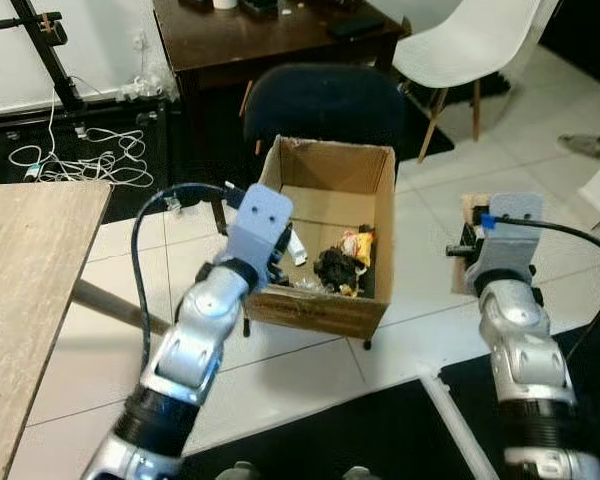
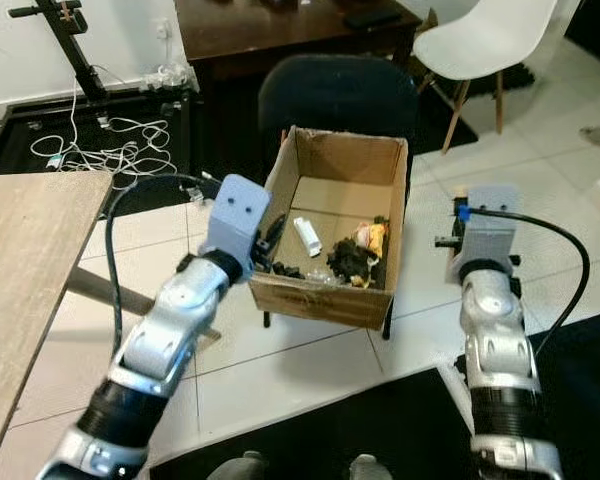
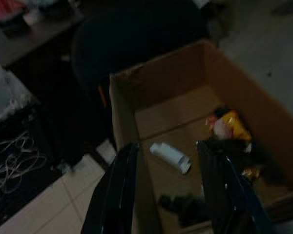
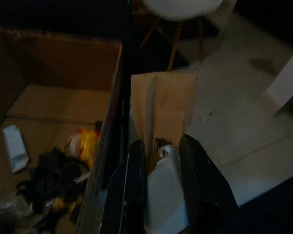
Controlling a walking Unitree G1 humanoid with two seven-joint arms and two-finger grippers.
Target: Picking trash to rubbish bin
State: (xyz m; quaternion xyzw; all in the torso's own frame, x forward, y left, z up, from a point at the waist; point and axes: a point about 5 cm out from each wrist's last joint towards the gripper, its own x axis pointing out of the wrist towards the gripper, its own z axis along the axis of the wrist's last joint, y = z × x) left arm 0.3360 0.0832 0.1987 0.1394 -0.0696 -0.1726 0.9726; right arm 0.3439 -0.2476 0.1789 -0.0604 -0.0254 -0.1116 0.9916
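Left gripper point(image 3: 168, 190) hangs over the near-left corner of the cardboard box point(image 1: 382, 176), fingers point(image 3: 112, 190) spread apart, nothing between them. One finger sits outside the box's left wall, the other over the inside. Directly past the fingertips, on the box floor, lies a white tube-shaped piece of trash point(image 3: 170, 156), apart from both fingers.

Right gripper point(image 4: 161, 190) is to the right of the box, outside its right wall, closed on a brown paper bag point(image 4: 162, 105) that stands up between the fingers; a pale crumpled bit point(image 4: 161, 195) shows low between them too. In the head views this gripper's fingers are hidden behind its grey wrist block point(image 1: 507, 235), with the brown bag point(image 1: 472, 212) just peeking at the block's left.

Box is open-topped, sitting on the seat of a dark chair. Inside it: the white tube toward the left, a black crumpled lump point(image 1: 338, 268) in the middle near side, a yellow-and-red wrapper point(image 1: 360, 243) toward the right wall, some clear plastic point(image 1: 305, 284) along the near wall.

Farther back: the dark padded chair's backrest just behind the box, a dark wooden desk point(image 1: 270, 35) beyond it, a white chair point(image 1: 470, 40) far right. Wooden tabletop point(image 1: 25, 290) at left, white cables point(image 1: 85, 160) on dark flooring far left. Black mat point(image 1: 380, 430) at near side.
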